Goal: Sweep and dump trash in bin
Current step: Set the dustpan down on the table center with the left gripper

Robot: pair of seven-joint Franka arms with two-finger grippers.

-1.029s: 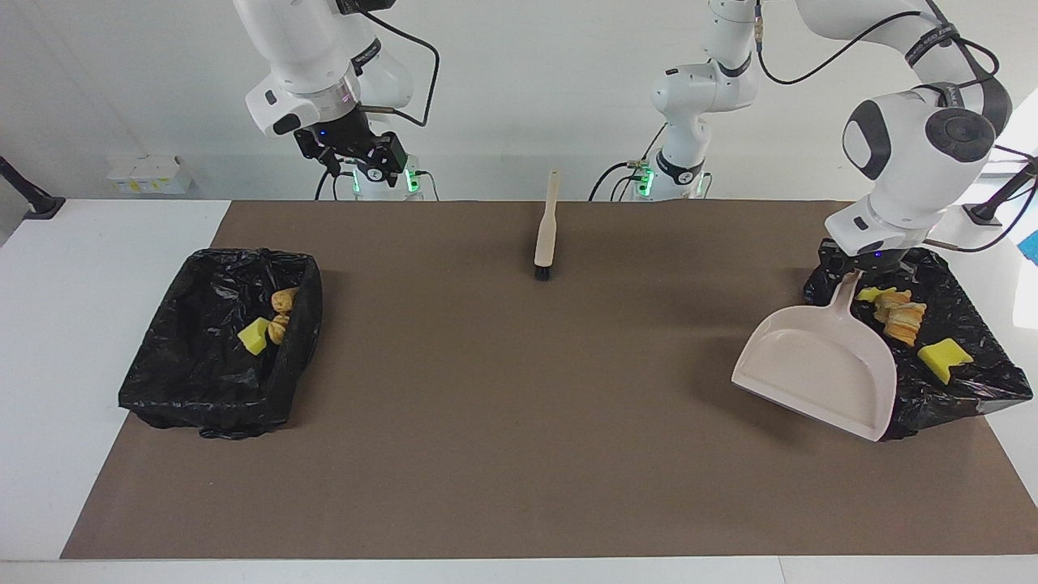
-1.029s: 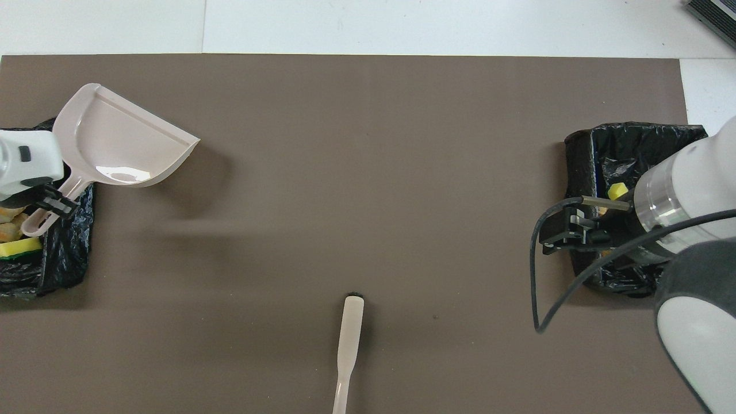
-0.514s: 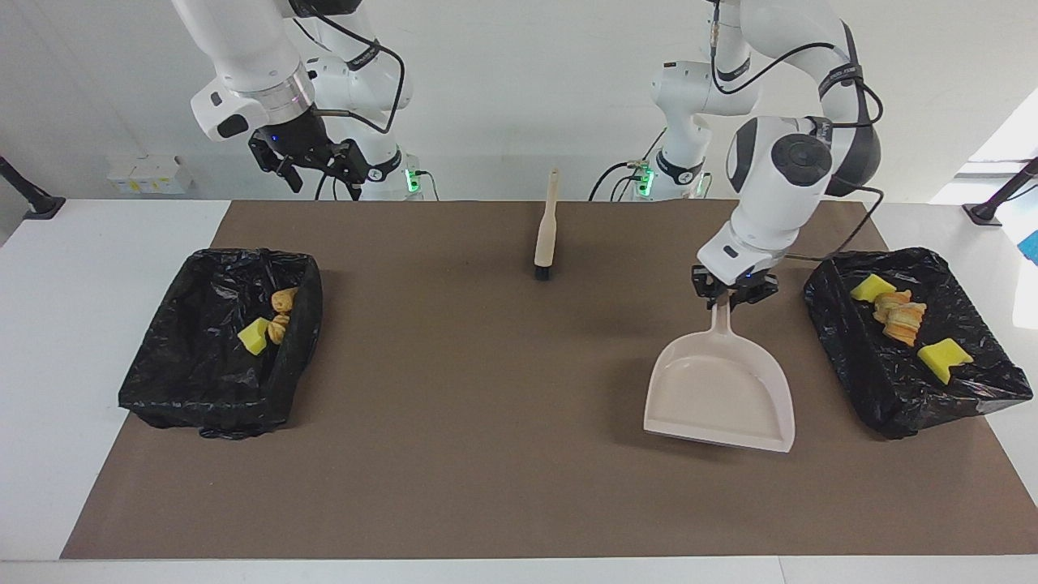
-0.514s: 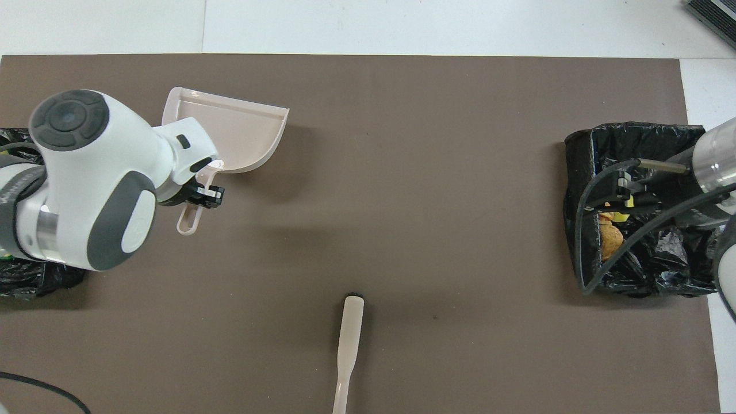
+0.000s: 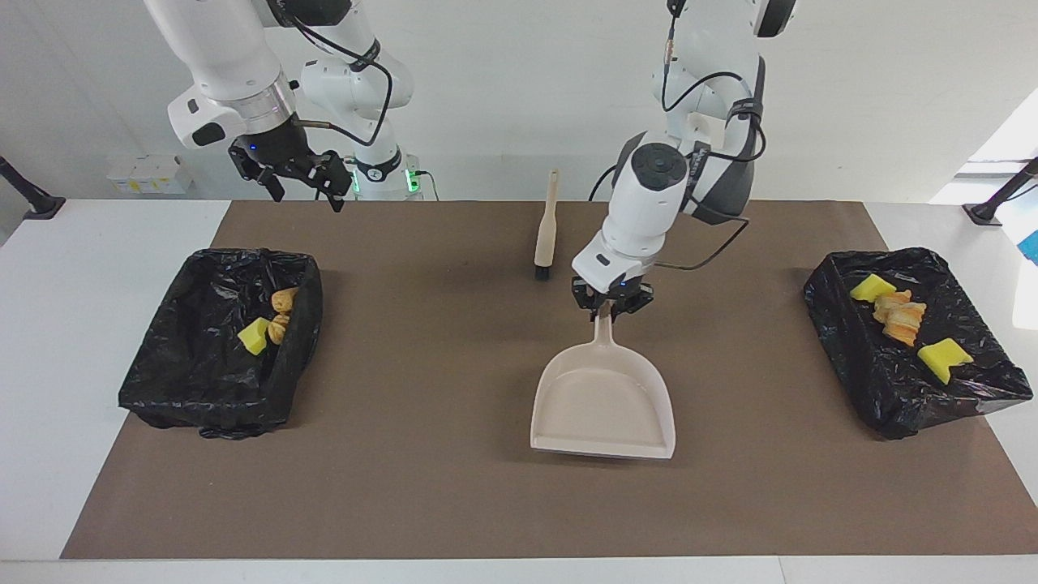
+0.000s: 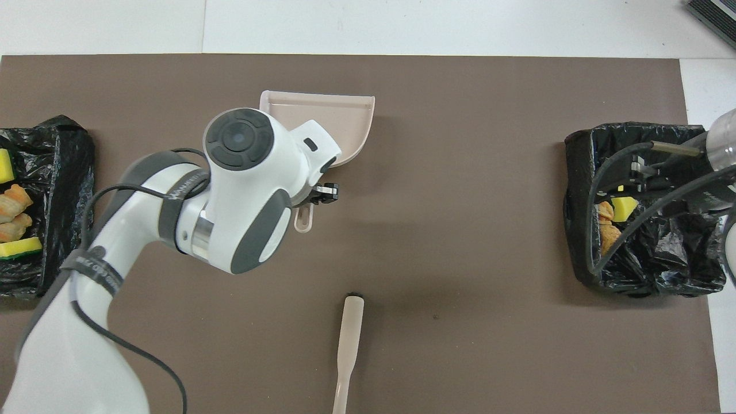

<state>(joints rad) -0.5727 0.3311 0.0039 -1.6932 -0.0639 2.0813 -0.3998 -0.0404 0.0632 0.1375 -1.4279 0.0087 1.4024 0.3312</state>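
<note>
The left pincer was clenched on the dustpan handle over the middle of the brown surface. The right pincer hung released above its end. The trash lay in two black-lined bins, one at each end

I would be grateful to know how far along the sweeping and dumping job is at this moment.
Nearly done: the trash lies in the two black bins, none on the mat. In hand: the left pincer holds the empty dustpan over the mat's middle. The right pincer waits open. Left: setting the dustpan down beside the brush.
</note>
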